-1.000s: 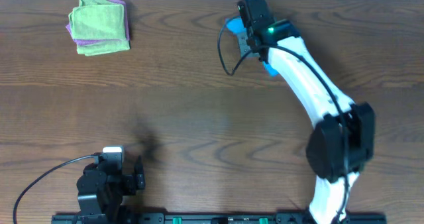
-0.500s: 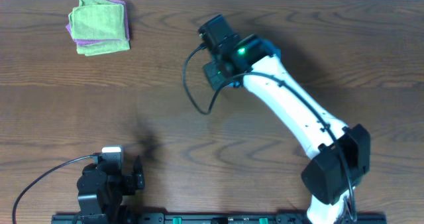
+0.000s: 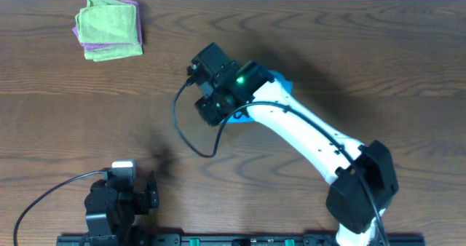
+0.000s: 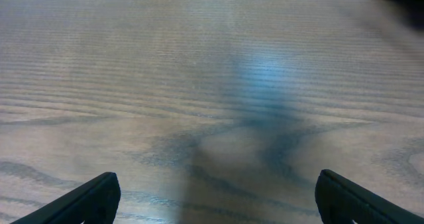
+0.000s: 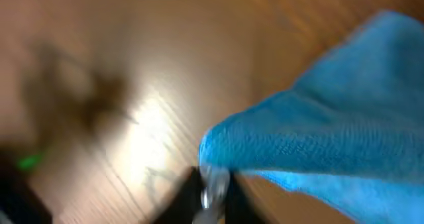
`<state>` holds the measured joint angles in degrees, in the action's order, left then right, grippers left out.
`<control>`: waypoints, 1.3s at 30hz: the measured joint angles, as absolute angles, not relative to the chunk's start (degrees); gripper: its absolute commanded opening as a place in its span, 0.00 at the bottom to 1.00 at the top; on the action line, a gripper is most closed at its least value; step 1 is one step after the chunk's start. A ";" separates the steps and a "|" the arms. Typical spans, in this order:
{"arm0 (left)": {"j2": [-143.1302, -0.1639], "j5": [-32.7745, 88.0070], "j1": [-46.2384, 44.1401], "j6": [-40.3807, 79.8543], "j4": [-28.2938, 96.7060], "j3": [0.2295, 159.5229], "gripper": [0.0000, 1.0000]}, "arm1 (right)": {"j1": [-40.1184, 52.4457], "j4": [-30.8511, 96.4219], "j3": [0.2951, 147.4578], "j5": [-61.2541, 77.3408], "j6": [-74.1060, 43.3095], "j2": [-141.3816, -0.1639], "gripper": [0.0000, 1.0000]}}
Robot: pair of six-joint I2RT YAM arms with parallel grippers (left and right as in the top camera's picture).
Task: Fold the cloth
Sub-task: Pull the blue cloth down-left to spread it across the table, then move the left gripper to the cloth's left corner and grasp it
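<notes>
The sky-blue cloth [image 3: 280, 79] is mostly hidden under my right arm in the overhead view; only small blue edges show. In the right wrist view the cloth [image 5: 344, 111] hangs from my right gripper [image 5: 213, 184], which is starting to open at its edge. My right gripper [image 3: 212, 106] is over the middle of the table. My left gripper [image 3: 149, 191] rests at the front left, open and empty; its view [image 4: 212, 197] shows only bare wood between the fingertips.
A lime-green folded cloth [image 3: 109, 22] lies on a purple folded cloth [image 3: 93, 54] at the back left of the wooden table [image 3: 65, 115]. A black cable loops from my right wrist.
My right gripper has moved from the back of the table toward the left and front, dragging the blue cloth with it. The left arm has not moved.
</notes>
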<state>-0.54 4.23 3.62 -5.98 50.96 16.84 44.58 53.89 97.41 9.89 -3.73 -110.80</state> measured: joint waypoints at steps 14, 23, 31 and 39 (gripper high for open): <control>-0.54 2.79 3.62 -6.20 50.33 16.84 0.95 | 41.85 54.65 96.99 6.92 -8.97 -110.61 0.71; -1.50 12.78 3.62 1.89 42.63 16.69 0.95 | 24.21 67.96 96.95 9.69 -11.92 -110.50 0.65; -25.96 21.45 3.14 9.74 44.53 32.71 0.95 | 18.44 70.59 94.15 14.13 -9.69 -110.08 0.56; -57.49 24.97 -2.33 11.90 54.39 60.82 0.95 | 18.26 62.33 79.90 16.80 -8.91 -109.34 0.46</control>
<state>-57.49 24.97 -2.33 11.90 54.39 60.82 18.26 62.33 79.90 16.80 -8.91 -109.34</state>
